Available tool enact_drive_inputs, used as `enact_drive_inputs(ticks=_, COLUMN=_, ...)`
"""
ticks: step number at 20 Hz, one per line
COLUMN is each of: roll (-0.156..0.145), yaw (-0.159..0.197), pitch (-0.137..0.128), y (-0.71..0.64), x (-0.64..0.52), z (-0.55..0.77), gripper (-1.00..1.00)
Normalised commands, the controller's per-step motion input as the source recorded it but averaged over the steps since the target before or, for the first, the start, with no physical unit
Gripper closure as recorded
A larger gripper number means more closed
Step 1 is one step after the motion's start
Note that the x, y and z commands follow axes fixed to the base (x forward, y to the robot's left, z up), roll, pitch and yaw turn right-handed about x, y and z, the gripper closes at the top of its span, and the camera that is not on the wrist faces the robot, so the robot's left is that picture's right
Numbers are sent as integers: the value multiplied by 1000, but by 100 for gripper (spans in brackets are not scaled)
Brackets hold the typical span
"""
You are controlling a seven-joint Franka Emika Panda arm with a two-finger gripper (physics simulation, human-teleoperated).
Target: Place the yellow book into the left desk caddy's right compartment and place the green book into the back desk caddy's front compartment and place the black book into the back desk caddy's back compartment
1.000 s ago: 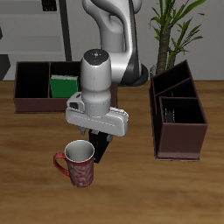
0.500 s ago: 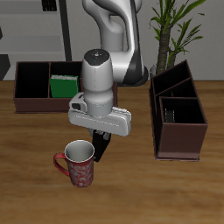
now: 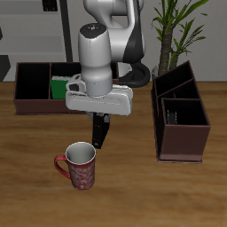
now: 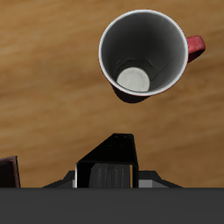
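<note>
Gripping black book [image 3: 100, 131] in gripper [image 3: 102, 117] above table; wrist cam shows red mug [image 4: 144, 54] interior.

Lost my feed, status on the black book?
Tool shut on black book, lifted off table. Red mug right beside. Green book in back caddy.

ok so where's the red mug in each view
Exterior view: the red mug stands on the table left of centre, just in front of the black book hanging from the tool.
Wrist view: the mug is seen from above, open mouth facing the camera.
Shared landmark: the black book.
</note>
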Motion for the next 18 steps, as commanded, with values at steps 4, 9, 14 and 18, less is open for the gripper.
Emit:
enact_drive_inputs(ticks=4, roll=11, yaw=165, pitch=18, y=-165, x=-163, z=470, gripper=100)
enact_drive_inputs(ticks=9, roll=21, yaw=43, pitch=16, y=-138, x=-241, z=240, gripper=100)
enact_drive_inputs(ticks=14, roll=13, yaw=24, pitch=-25, y=-260, x=-374, z=369, gripper=100)
enact_drive_inputs(ticks=18, roll=56, yaw=-35, pitch=-17, y=-275, x=-347, z=275, gripper=100)
